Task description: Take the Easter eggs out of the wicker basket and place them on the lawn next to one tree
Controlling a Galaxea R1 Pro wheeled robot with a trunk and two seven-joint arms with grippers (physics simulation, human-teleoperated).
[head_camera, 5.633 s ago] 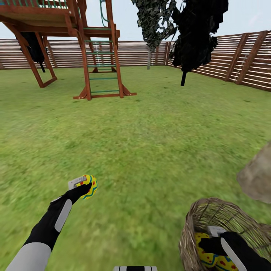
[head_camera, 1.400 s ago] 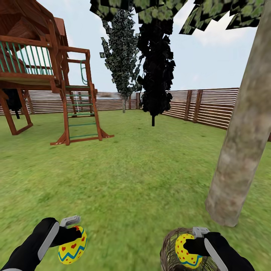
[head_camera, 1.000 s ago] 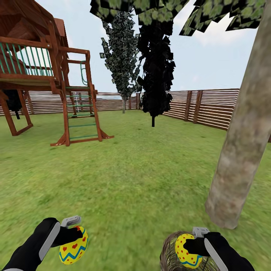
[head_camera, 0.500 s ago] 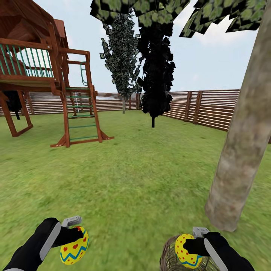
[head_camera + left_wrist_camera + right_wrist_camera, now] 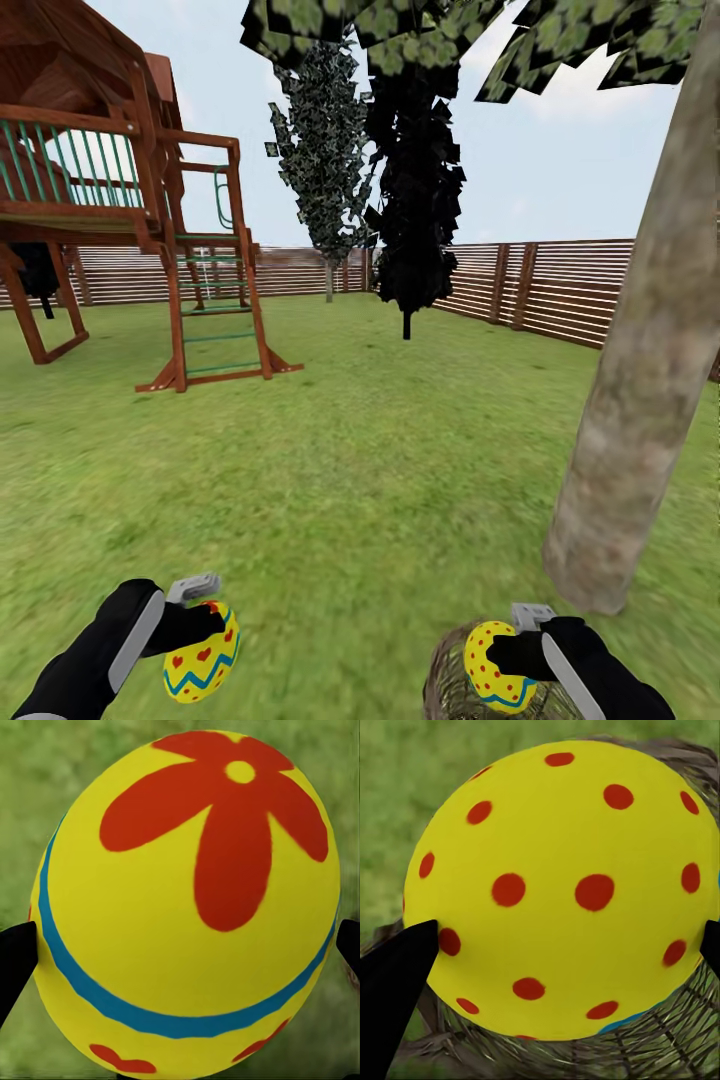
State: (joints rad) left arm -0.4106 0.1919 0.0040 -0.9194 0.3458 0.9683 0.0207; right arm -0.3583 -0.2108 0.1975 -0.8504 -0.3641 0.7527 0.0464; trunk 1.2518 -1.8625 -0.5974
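Two eggs held, one per gripper, low over the lawn [image 5: 380, 470]. In the left gripper [image 5: 200, 625], clamped between the black fingers [image 5: 13, 960], a yellow Easter egg with red hearts [image 5: 202, 662] and a blue zigzag band, hanging above bare grass at the near left of the lawn; from the left wrist, the same egg [image 5: 187, 907] showing a red flower with a yellow centre, a blue band and red hearts low down, blurred green behind it. In the right gripper [image 5: 515, 650], pinched from both sides by dark fingers [image 5: 394, 997], a red-dotted yellow egg [image 5: 495, 668], poised directly over the mouth of the wicker basket [image 5: 450, 685], clear of the rim as far as can be told; from the right wrist, that dotted egg [image 5: 566, 889] with woven basket strands [image 5: 660, 1042] curling around and beneath it. Basket standing on the grass at the near right, close to the foot of the thick pale grey-brown tree [image 5: 640, 400], trunk leaning slightly and rising out of frame under blocky green leaves. Third egg not visible; basket interior mostly hidden by the held egg. Further back on the lawn, a wooden playhouse [image 5: 90, 170] with a green-runged ladder [image 5: 215, 310] toward the far left, a black-leaved thin tree [image 5: 412, 190] and a dark mottled tree [image 5: 325, 150] near the far edge, and a brown slatted fence [image 5: 560, 285] closing the far and right sides.
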